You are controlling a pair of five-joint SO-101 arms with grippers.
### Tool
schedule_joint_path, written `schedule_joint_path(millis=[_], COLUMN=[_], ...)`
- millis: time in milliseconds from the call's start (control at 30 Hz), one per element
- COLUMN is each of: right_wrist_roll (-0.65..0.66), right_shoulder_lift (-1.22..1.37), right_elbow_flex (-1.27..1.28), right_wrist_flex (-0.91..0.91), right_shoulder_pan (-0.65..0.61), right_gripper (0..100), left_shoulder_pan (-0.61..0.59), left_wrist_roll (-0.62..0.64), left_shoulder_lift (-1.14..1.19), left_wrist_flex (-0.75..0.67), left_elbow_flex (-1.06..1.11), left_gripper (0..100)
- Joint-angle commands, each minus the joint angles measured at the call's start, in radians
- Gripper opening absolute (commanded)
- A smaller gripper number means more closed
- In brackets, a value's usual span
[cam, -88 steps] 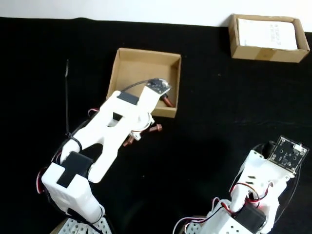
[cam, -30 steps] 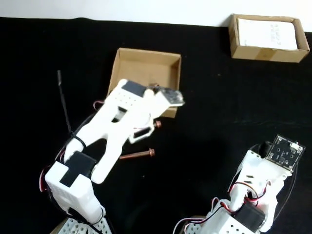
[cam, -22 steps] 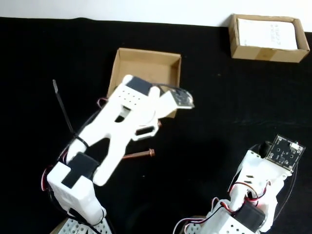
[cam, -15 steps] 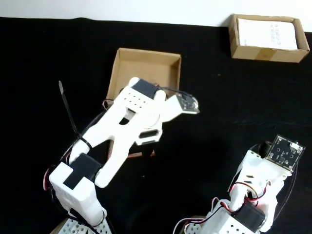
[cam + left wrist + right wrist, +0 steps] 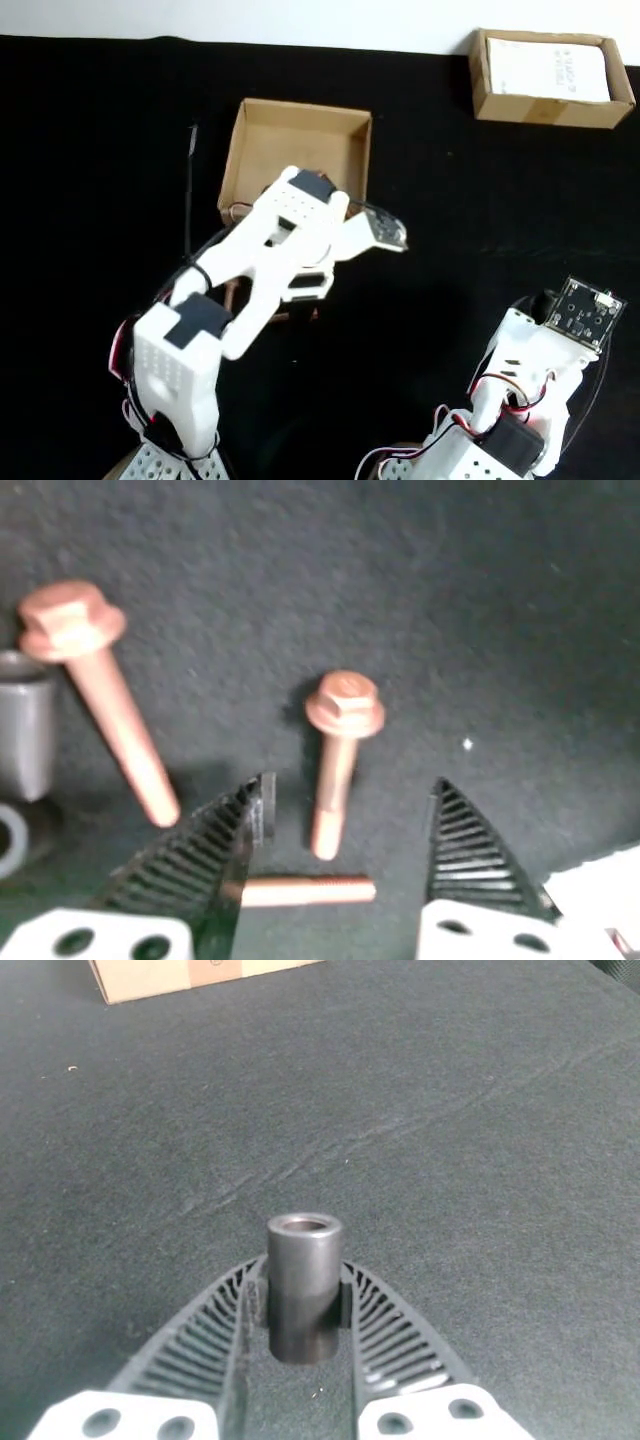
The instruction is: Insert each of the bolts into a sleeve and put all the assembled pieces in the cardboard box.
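Left jaws: spread wide and holding nothing. They hang low over the worktop (image 5: 450, 200) just outside the near wall of the cardboard box (image 5: 295, 145).

Findings under the left jaws:
- A loose grey sleeve (image 5: 25, 730) stands beside the bolts.
- A long bolt (image 5: 115, 720) lies flat on the cloth, close to that sleeve.
- A short bolt (image 5: 338, 760) lies in line with the gap between my tips, its flanged head pointing away from me.
- A third bolt (image 5: 305, 890) lies crosswise, right at the tips.
- None of the bolts I can see is in a sleeve, and all lie outside the box.

Assessment of the bolts: they look like copper-coloured metal, so I judge them rigid, light and in no danger of crushing. The round shanks will likely roll or skid if nudged from one side. I would close across the shank just under the head, where the flange stops it slipping through.

Right jaws: closed on a dark sleeve (image 5: 303, 1280), which is held upright by its outer wall at about mid-height, bore open upward. They are well apart from the cardboard box, off to its right and nearer my base.

Assessment of the sleeve: hard and smooth-walled, likely to twist if gripped lightly. The present hold leaves the bore free to receive a bolt.
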Motion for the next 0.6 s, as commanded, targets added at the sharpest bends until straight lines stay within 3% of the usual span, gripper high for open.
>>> schedule_joint_path(millis=[0, 267, 433, 567], right_wrist_roll=[0.012, 0.012, 0.012, 0.005], right_shoulder_lift=[-0.012, -0.012, -0.012, -0.012], right_elbow_flex=[-0.004, -0.004, -0.004, -0.004], right_wrist_flex=[-0.025, -0.073, -0.134, -0.134], right_shoulder_pan=[-0.010, -0.005, -0.004, -0.007], right_gripper=[0.6, 0.6, 0.6, 0.6], left_shoulder_pan=[-0.005, -0.008, -0.005, -0.016], left_wrist_roll=[-0.006, -0.006, -0.005, -0.002], left_shoulder_lift=[0.038, 0.186, 0.222, 0.216], left_wrist_flex=[-0.018, -0.015, -0.011, -0.003], left_elbow_flex=[-0.071, -0.117, -0.143, -0.148], left_gripper=[21, 20, 0, 1])
